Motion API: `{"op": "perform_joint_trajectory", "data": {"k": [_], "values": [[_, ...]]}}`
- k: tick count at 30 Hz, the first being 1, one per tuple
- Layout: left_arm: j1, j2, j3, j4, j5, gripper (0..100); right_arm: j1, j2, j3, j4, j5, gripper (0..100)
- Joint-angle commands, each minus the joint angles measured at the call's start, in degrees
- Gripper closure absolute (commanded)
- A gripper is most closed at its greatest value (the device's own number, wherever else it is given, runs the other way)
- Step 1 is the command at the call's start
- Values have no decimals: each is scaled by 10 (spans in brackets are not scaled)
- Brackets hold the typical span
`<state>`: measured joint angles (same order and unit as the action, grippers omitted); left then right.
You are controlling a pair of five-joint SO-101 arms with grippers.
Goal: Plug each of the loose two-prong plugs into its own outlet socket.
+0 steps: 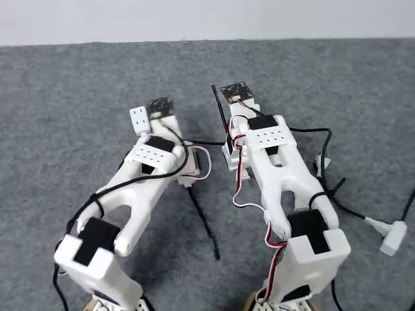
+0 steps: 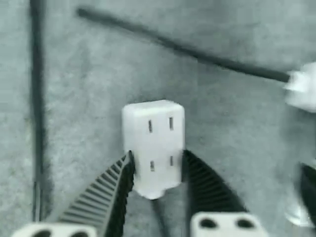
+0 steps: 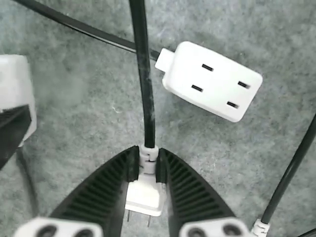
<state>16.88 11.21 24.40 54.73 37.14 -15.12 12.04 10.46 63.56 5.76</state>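
Where both arms stretch up the grey mat in the high view, the left one is closing on a white outlet block at upper centre-left, and a loose plug lies at the right edge.

Left wrist view: the left gripper is closing on that block's sides, with the slots facing the camera.

Right wrist view: the right gripper pinches a two-prong plug. Its black cord runs past a second outlet block lying on the mat.

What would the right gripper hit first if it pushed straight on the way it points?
Probably the grey mat just beyond the plug that the right gripper holds; the white outlet block lies off to one side of that line. Depth is unclear.
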Motion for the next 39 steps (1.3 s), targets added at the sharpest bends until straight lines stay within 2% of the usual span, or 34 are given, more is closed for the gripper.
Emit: {"op": "perform_joint_trajectory", "data": {"k": [1,9,15,18,26,31,37,39], "values": [[33,-1,-15,5,-55,984,2,8,-43,18,10,991],[29,-2,-8,6,-59,967,5,50,-88,45,11,991],[21,-8,-24,30,-56,814,6,50,-89,45,12,991],[0,-8,-42,31,-54,773,6,50,-89,45,12,991],[-38,5,-67,40,-52,768,5,49,-89,45,12,991],[-38,57,-92,35,-50,771,5,51,-89,45,12,991],[-31,118,-174,84,-34,773,3,51,-89,45,12,991],[-18,122,-175,87,-37,812,3,51,-89,45,12,991]]}}
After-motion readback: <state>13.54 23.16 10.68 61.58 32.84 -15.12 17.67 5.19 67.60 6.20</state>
